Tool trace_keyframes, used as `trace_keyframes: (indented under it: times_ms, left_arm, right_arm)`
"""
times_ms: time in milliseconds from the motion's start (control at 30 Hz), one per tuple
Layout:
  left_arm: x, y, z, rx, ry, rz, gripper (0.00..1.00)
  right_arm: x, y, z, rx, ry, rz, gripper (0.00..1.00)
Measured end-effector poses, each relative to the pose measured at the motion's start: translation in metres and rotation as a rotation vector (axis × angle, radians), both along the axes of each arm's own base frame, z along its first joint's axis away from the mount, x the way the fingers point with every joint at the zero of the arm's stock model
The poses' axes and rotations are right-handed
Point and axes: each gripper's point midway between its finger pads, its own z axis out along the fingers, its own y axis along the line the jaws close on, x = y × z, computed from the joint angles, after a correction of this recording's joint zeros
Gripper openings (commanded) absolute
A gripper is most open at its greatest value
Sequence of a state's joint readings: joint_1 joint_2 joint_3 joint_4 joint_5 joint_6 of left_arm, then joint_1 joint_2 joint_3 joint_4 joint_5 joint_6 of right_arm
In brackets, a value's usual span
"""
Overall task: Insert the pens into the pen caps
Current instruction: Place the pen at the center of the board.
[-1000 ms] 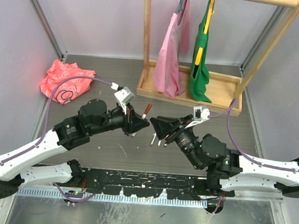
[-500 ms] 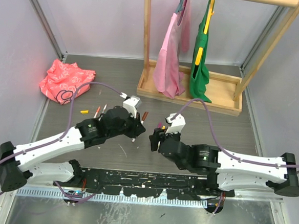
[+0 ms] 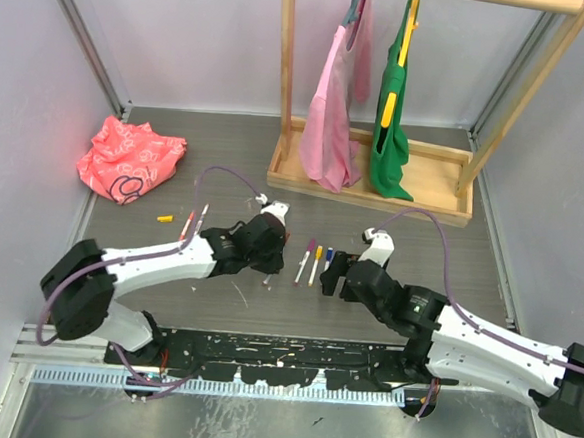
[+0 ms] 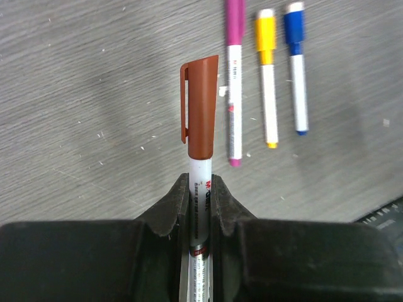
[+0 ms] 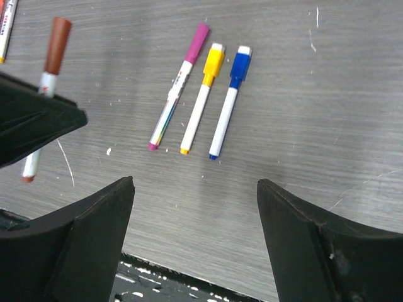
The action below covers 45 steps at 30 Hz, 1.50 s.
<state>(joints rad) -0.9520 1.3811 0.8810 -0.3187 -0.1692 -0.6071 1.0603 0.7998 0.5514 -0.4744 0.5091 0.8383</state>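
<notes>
My left gripper (image 3: 272,261) is shut on the white barrel of a pen with a brown-red cap (image 4: 201,107), held low over the table. The wrist view shows its jaws tight on the barrel (image 4: 200,189). Three capped pens lie side by side just right of it: pink (image 3: 302,265), yellow (image 3: 315,264) and blue (image 3: 329,260). My right gripper (image 3: 334,274) is open and empty (image 5: 195,185), just right of those three pens. At the left, an orange cap (image 3: 165,216) lies beside another white-barrelled pen (image 3: 187,224).
A red plastic bag (image 3: 131,158) lies at the back left. A wooden rack (image 3: 375,180) with a pink and a green garment stands at the back. A black rail (image 3: 283,354) runs along the table's near edge.
Both arms have dropped from mid-air to low over the table. The left gripper has moved down with the brown-red pen. The pink, yellow and blue pens now show on the table.
</notes>
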Motion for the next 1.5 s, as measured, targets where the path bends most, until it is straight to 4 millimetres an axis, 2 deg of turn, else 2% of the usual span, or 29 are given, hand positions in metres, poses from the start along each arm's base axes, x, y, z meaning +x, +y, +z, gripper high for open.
trace_keyframes:
  times_ms: [100, 200, 367, 500, 767, 1133, 1500]
  left_arm:
    - [0.006, 0.001, -0.03, 0.062, 0.051, 0.021, 0.0]
    - [0.013, -0.003, -0.05, 0.105, 0.083, 0.03, 0.01]
    - [0.028, -0.02, -0.064, 0.122, 0.101, 0.03, 0.02]
    - [0.035, -0.03, -0.07, 0.128, 0.106, 0.029, 0.04]
    - [0.042, -0.042, -0.076, 0.127, 0.114, 0.025, 0.1]
    - [0.043, -0.043, -0.076, 0.125, 0.114, 0.026, 0.23]
    - [0.043, -0.041, -0.074, 0.127, 0.114, 0.029, 0.25]
  right_arm:
    - [-0.008, -0.005, -0.007, 0.054, 0.021, -0.005, 0.87]
    - [-0.013, -0.01, -0.008, 0.117, 0.023, -0.016, 0.88]
    - [-0.019, -0.016, -0.002, 0.209, 0.016, -0.037, 0.91]
    - [-0.021, -0.018, 0.003, 0.245, 0.012, -0.046, 0.91]
    - [-0.024, -0.021, -0.006, 0.213, 0.04, -0.05, 0.91]
    - [-0.026, -0.02, -0.011, 0.193, 0.059, -0.043, 0.92]
    - [-0.027, -0.018, -0.012, 0.196, 0.066, -0.035, 0.92]
